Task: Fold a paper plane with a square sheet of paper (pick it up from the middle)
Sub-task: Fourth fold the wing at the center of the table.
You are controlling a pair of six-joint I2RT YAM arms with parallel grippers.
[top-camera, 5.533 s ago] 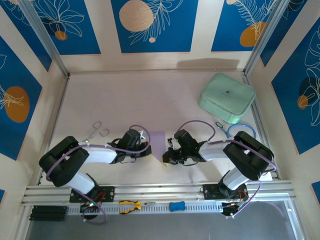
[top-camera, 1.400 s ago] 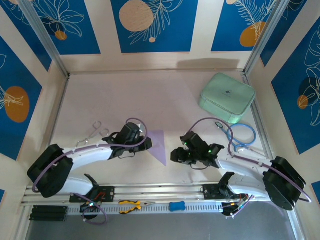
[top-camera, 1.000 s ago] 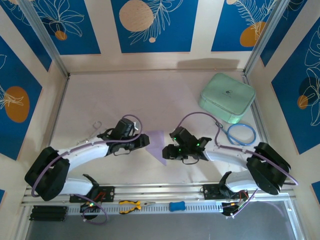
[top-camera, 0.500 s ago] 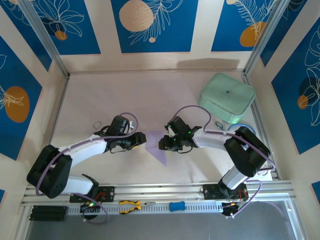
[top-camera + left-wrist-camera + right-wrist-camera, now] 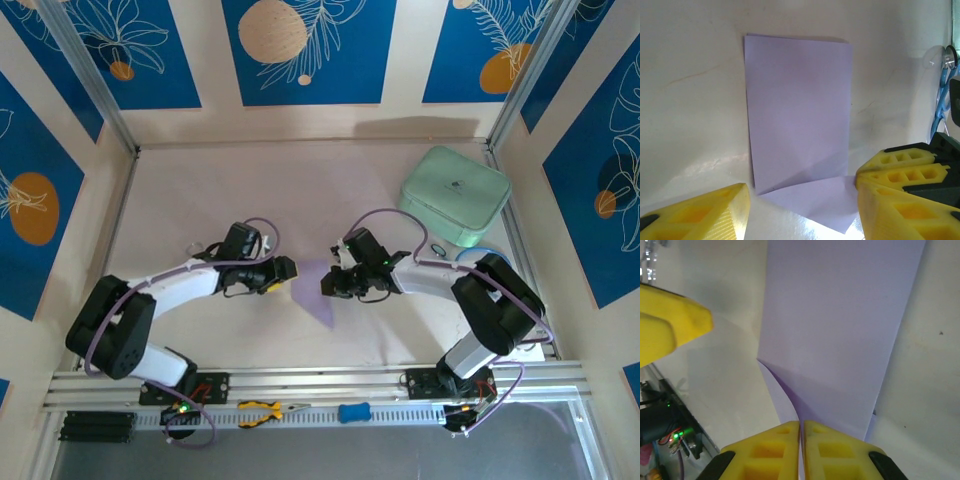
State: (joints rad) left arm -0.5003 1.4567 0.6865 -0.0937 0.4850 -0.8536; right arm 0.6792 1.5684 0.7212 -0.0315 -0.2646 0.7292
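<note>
The lavender sheet of paper (image 5: 312, 292), partly folded with a slanted flap at one end, lies flat on the table (image 5: 250, 190) at the centre of the overhead view, between the two arms. The right pincer (image 5: 801, 432) is pressed together on the raised crease of that flap. The left pincer (image 5: 801, 192) stands apart, low beside the paper's left edge. A mint-green case (image 5: 455, 195) sits well apart at the upper right.

We log pale lavender sheet of paper (image 5: 800, 100), mint-green case (image 5: 455, 195), yellow fingers (image 5: 900, 200), blue wall panels (image 5: 350, 70) with white leaves, orange discs
</note>
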